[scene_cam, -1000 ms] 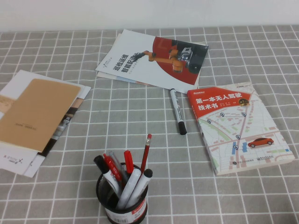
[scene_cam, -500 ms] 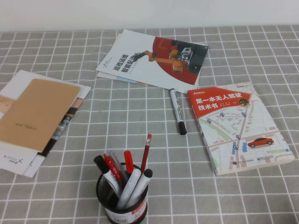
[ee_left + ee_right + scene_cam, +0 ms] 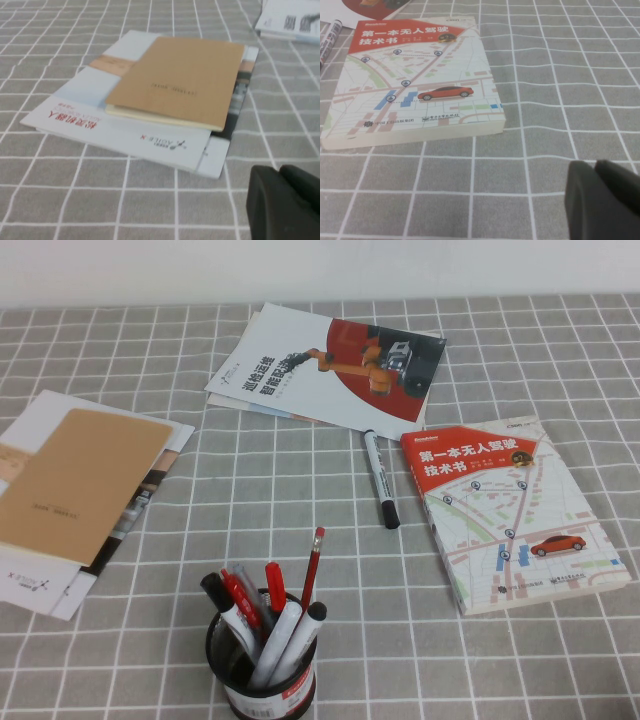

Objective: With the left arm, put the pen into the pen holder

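Left claw (image 3: 285, 202) shows only as a dark edge above the counter (image 3: 300, 490) beside a brown notebook (image 3: 180, 80); I cannot tell its opening. Right claw (image 3: 602, 200), likewise unreadable, sits near a map book (image 3: 510, 510). The pen (image 3: 381, 480) lies flat between that book and a brochure (image 3: 320, 365), well apart from the pen holder (image 3: 262, 670). Best approach: reach across, grip the barrel crosswise mid-length. Grey checked cloth, white wall behind.
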Controlling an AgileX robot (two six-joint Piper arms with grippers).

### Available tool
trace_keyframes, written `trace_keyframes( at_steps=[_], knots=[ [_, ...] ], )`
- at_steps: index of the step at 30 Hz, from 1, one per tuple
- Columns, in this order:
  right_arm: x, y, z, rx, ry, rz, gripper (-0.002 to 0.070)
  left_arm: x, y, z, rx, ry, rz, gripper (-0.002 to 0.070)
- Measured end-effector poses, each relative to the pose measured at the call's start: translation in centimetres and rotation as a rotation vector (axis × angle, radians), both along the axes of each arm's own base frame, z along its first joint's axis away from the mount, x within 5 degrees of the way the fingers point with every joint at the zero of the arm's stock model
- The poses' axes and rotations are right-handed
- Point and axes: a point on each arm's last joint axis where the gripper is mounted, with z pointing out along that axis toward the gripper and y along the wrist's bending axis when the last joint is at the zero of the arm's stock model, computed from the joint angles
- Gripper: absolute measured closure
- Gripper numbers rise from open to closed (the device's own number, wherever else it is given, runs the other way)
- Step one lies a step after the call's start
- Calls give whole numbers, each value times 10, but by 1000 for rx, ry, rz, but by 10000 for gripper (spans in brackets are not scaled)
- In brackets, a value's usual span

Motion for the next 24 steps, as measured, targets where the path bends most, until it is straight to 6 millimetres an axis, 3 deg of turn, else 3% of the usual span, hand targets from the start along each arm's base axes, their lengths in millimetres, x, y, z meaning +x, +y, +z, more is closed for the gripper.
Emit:
trace_keyframes(
  at_steps=[5,13,19,24],
  knots=[
    [0,0,0,0,0,0,691,1,-1,2,-64,-23,10,675],
    [0,0,0,0,0,0,691,3,-3,20,-413,-216,38,675],
    [0,0,0,0,0,0,691,3,-2,30,-464,-317,33,675],
    [0,0,0,0,0,0,691,3,-2,28,-493,-282,40,675]
  ],
)
